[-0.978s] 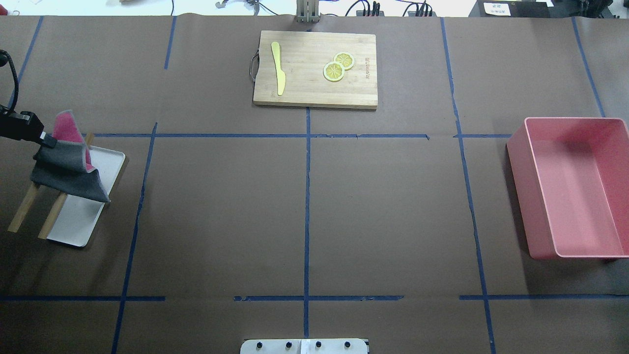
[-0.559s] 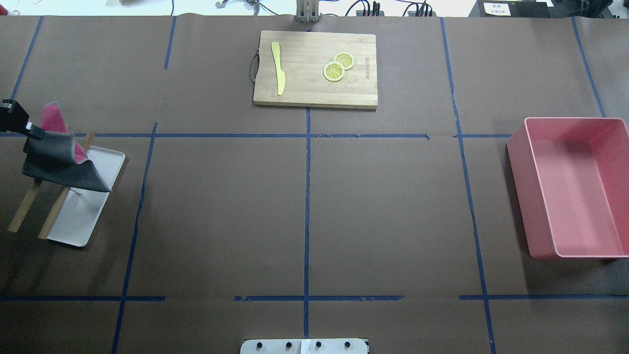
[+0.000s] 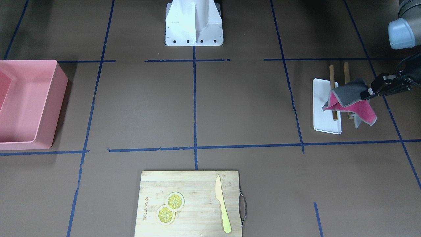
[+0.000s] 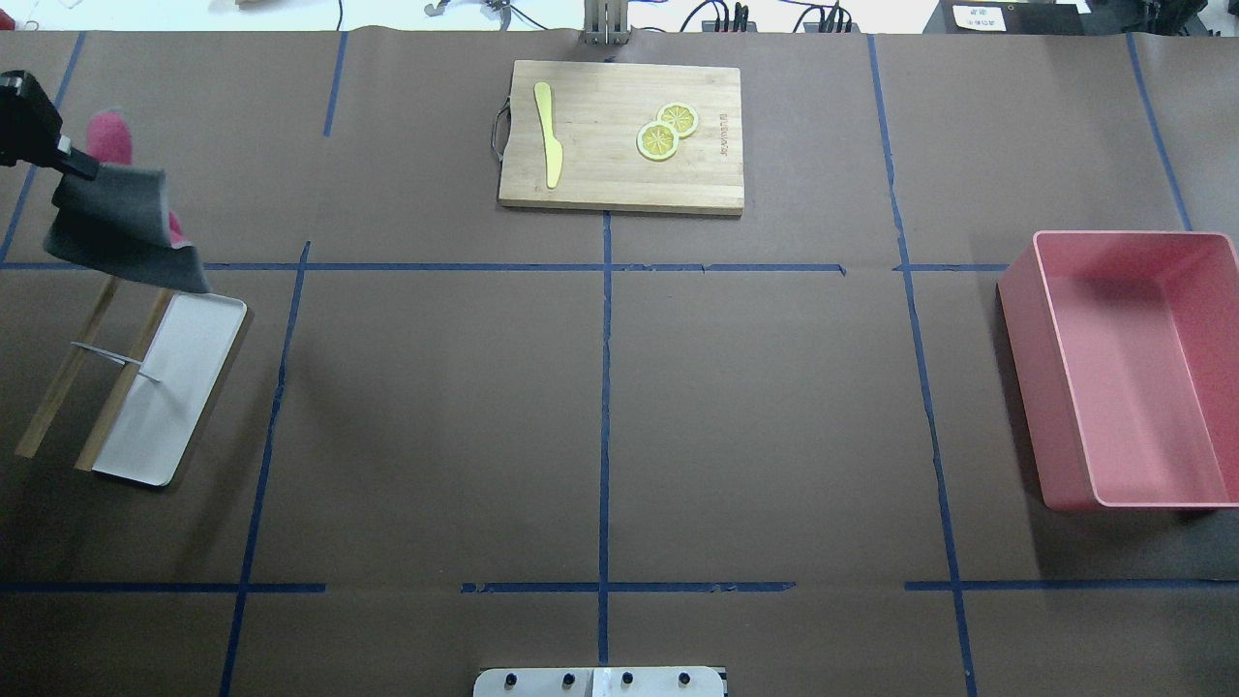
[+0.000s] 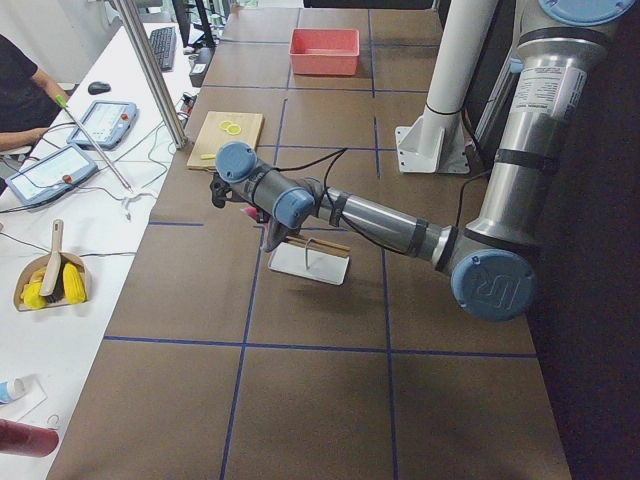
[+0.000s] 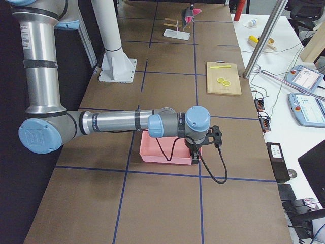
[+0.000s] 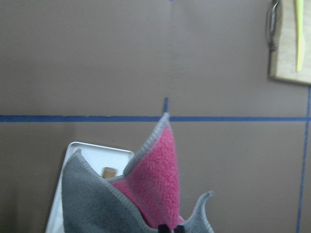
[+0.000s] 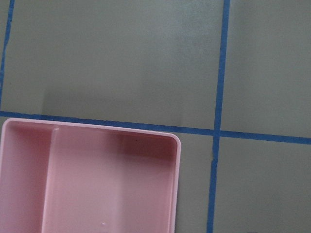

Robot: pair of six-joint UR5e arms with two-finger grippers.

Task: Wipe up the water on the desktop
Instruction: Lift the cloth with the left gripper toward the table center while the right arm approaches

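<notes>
Left jaws pinch the cloth (image 4: 116, 232) near its middle, dangling over the white tray (image 4: 184, 387) on the worktop (image 4: 436, 407); that thin grip could slip mid-wipe. Right jaws: open and empty.

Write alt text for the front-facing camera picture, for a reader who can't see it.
The robot's left gripper holds a grey-and-pink fleece cloth in the air over a white rectangular tray with two wooden rods, at the picture's right. On the brown, blue-taped desktop sit a pink plastic bin and a bamboo cutting board bearing two lemon slices and a yellow knife.
</notes>
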